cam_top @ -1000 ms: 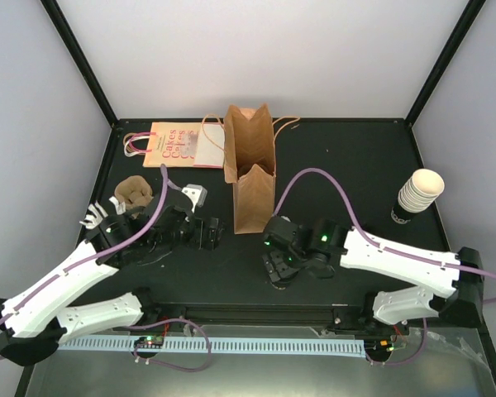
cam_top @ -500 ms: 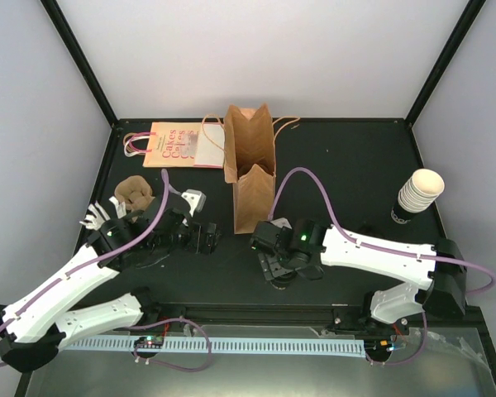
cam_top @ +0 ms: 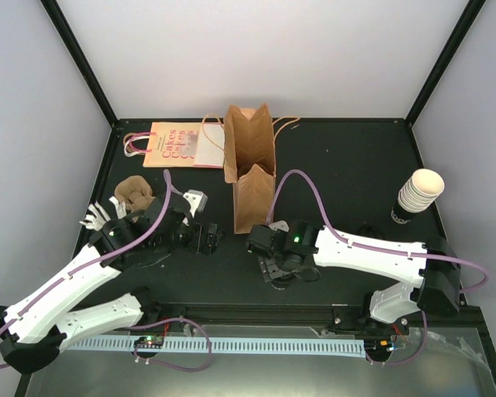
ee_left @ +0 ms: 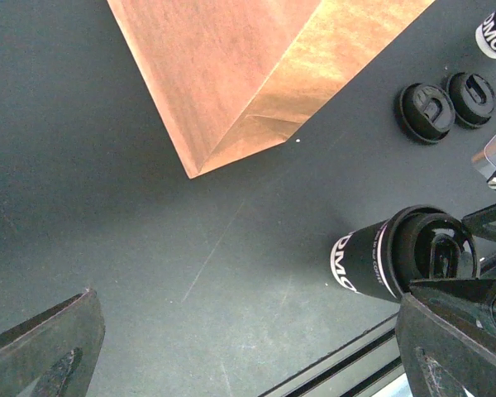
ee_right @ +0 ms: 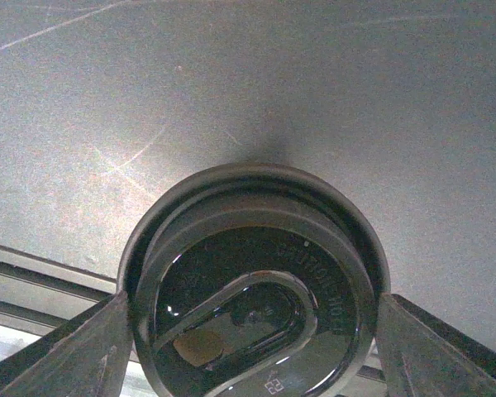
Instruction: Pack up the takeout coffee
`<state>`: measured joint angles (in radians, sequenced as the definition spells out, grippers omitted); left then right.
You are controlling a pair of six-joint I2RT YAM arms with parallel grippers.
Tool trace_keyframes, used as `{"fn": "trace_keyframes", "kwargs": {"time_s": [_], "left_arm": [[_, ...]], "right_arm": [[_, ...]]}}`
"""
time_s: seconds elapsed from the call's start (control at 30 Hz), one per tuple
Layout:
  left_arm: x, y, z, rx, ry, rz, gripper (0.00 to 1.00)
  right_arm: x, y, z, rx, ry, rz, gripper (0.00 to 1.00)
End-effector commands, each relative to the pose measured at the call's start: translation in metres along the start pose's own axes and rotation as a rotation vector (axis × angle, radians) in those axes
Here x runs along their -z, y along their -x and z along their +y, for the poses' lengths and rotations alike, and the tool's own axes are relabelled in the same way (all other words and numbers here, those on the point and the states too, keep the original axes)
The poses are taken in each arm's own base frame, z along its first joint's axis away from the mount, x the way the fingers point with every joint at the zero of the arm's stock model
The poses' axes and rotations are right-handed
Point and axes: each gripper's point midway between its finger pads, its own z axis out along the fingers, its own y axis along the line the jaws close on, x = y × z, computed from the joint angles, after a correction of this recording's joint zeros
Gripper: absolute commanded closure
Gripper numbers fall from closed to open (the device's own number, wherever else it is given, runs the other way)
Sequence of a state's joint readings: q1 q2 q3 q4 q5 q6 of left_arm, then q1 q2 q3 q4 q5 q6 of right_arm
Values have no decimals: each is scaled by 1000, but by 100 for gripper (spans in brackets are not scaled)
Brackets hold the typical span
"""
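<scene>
Near the front edge of the desk (cam_top: pixel 347 165), just before the paper bag (cam_top: pixel 255 198), right claw (cam_top: pixel 273 270) straddles the takeout coffee (ee_left: pixel 370 261) at its lid, grip unclear from here: centre, drop below the rim, squeeze gently, keep it upright; left claw (cam_top: pixel 205 237) released.

Flat printed paper bag (cam_top: pixel 175 145), far left of table: pink lettering, top line reads "Cakes"; the lines under it are too small to read. Takeout coffee cup (ee_left: pixel 360 260): white letters on the dark side, cut off, roughly "DMC". Its black lid (ee_right: pixel 256 289): small embossed print, "CAUTION HOT".
</scene>
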<state>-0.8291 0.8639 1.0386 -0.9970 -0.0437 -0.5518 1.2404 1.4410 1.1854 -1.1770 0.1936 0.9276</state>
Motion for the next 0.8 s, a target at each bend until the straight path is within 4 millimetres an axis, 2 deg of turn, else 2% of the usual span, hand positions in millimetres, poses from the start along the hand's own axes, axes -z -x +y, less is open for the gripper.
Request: {"fn": "trace_keyframes", "kwargs": {"time_s": [0.0, 0.27, 0.77], "left_arm": [[3, 5, -3, -7, -24, -20, 1], [2, 4, -3, -5, -27, -15, 1], [1, 4, -2, -7, -25, -11, 1]], "right_arm": [[3, 4, 0, -13, -14, -20, 18], [-2, 3, 0, 0, -35, -13, 14], [-1, 6, 0, 14, -41, -22, 18]]}}
